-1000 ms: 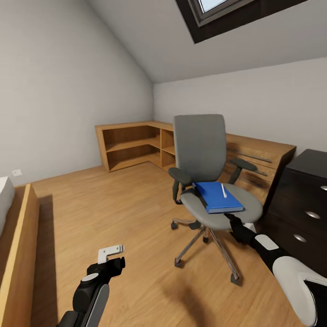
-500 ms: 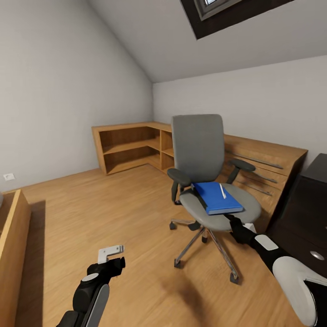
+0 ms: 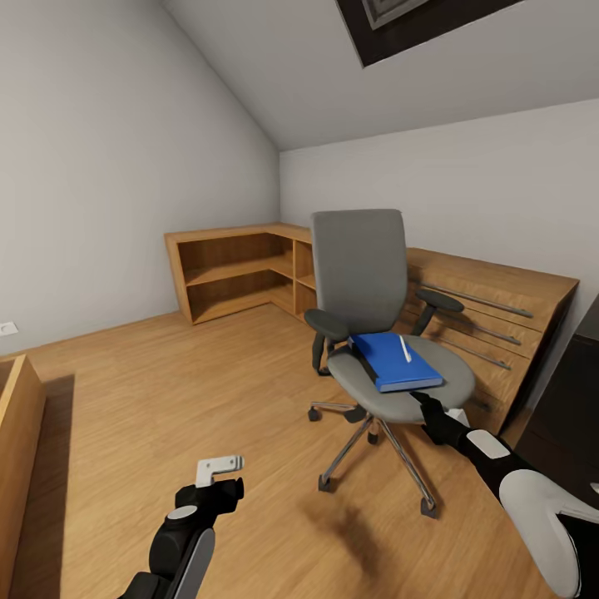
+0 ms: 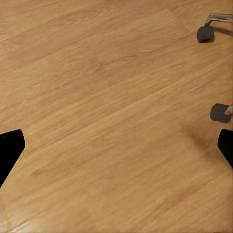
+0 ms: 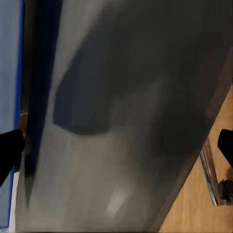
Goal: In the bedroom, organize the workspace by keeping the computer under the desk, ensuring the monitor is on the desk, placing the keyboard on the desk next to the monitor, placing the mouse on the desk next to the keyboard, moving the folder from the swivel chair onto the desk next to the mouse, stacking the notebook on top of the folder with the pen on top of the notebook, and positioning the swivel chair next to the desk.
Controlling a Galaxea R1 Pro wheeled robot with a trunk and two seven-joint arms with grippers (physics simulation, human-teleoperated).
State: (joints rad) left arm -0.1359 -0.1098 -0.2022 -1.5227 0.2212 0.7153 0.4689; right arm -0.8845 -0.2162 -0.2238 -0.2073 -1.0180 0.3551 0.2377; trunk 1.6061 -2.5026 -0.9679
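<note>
The swivel chair (image 3: 372,316) stands upright on the light wood floor, grey seat and tall grey back, black armrests, chrome spokes on black castors. On its seat lies the flat blue folder (image 3: 393,362), slightly askew, with a thin white pen (image 3: 405,349) resting on top.

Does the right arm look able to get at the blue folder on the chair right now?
Probably yes. The right gripper sits at the seat's front edge, just short of the folder, with nothing between them; only the pen lies on top.
</note>
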